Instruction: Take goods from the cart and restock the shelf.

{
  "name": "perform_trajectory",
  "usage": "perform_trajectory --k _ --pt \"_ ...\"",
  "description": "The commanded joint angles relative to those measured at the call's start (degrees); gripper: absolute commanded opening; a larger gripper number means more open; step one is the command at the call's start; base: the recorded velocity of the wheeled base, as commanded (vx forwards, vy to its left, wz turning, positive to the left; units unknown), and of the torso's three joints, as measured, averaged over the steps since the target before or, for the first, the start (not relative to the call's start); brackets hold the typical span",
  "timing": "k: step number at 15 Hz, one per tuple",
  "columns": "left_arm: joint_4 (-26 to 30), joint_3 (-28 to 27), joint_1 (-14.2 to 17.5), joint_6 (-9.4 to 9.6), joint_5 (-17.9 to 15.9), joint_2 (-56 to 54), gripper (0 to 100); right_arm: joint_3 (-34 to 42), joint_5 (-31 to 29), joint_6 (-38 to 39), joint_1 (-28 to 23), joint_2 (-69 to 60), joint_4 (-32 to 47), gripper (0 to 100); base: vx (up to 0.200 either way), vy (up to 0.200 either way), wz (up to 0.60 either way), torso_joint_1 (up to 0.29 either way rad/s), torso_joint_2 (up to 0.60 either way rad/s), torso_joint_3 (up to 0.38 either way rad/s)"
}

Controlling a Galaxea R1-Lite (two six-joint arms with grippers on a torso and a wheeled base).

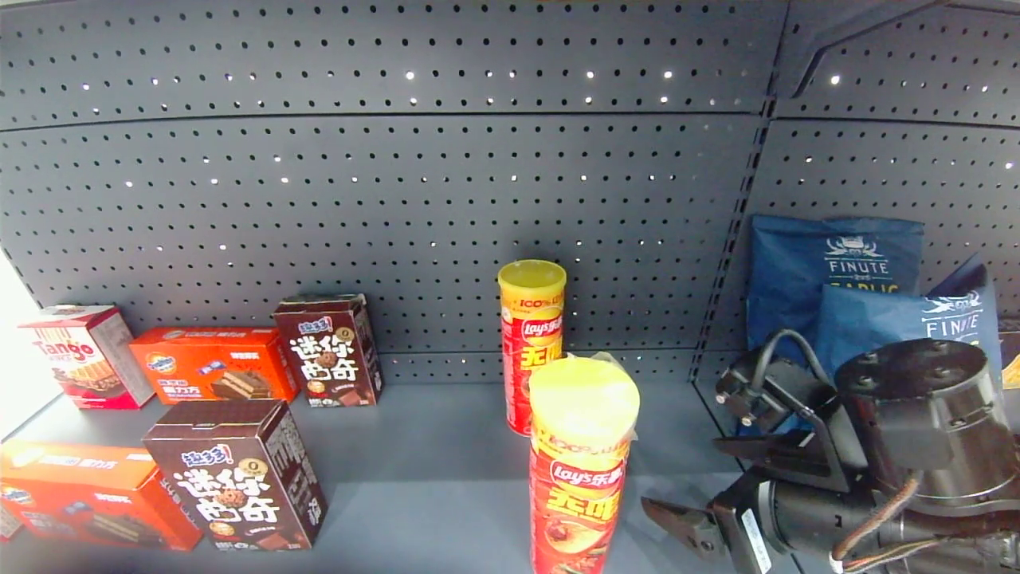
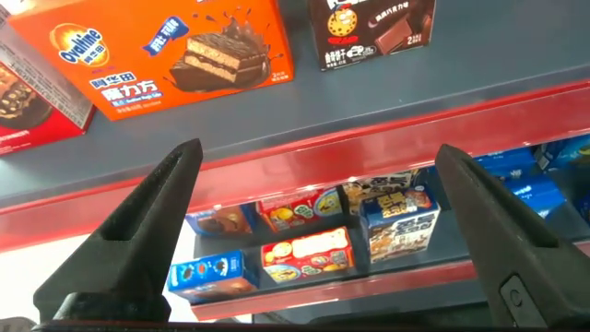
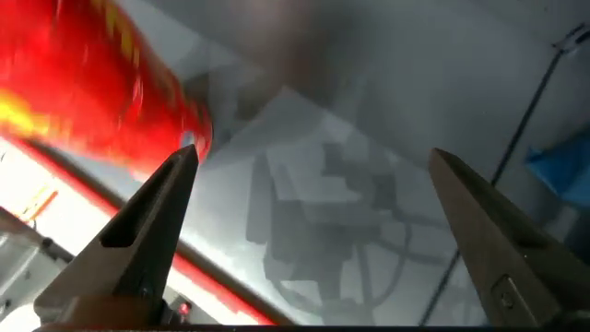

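Right now, from the head view, two chip cans are standing upright on the grey shelf (image 1: 430, 446), one behind the other. The front chip can (image 1: 582, 462) is sitting near the shelf's front edge, and the rear chip can (image 1: 531, 343) is standing just beside it, closer to the pegboard back (image 1: 398, 199). The right gripper (image 1: 685, 478) is hovering just to the right of the front chip can, its fingers spread and holding nothing. Over on the left, a red-and-white wafer box (image 1: 88, 355), a rear orange box (image 1: 211, 363) and a rear brown box (image 1: 331, 351) are lining the back. A front orange box (image 1: 88, 494) and a front brown box (image 1: 235, 474) are sitting ahead of them. Two blue bags (image 1: 833, 263) are leaning against the back on the right.

Looking from the left wrist view, the left gripper (image 2: 318, 152) is hanging wide open and empty in front of the shelf's red edge strip (image 2: 369, 138). An orange box (image 2: 194, 55) and a brown box (image 2: 378, 32) are resting on the shelf past it. Small packets are sitting on a lower shelf (image 2: 516, 249).

Seen from the right wrist view, the right gripper (image 3: 313, 155) is gaping open over the shelf floor. A blurred red can (image 3: 92, 92) is showing close to one finger (image 3: 147, 231); which of the two it is, I cannot tell.
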Motion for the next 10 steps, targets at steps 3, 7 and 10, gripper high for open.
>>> perform_trajectory --k 3,7,10 --pt "0.0 0.1 0.0 -0.43 -0.1 0.3 100 -1.7 -0.2 0.0 0.2 4.6 -0.1 100 0.0 0.0 0.0 0.0 0.0 0.0" --pt "0.0 0.1 0.0 -1.83 -0.1 0.3 100 -2.0 -0.3 0.0 0.2 6.0 -0.1 100 0.0 0.0 0.0 0.0 0.0 0.0" --pt "0.0 0.1 0.0 -1.83 -0.1 0.3 100 -3.6 -0.2 0.0 0.7 8.1 -0.2 100 0.0 0.0 0.0 0.0 0.0 0.0"
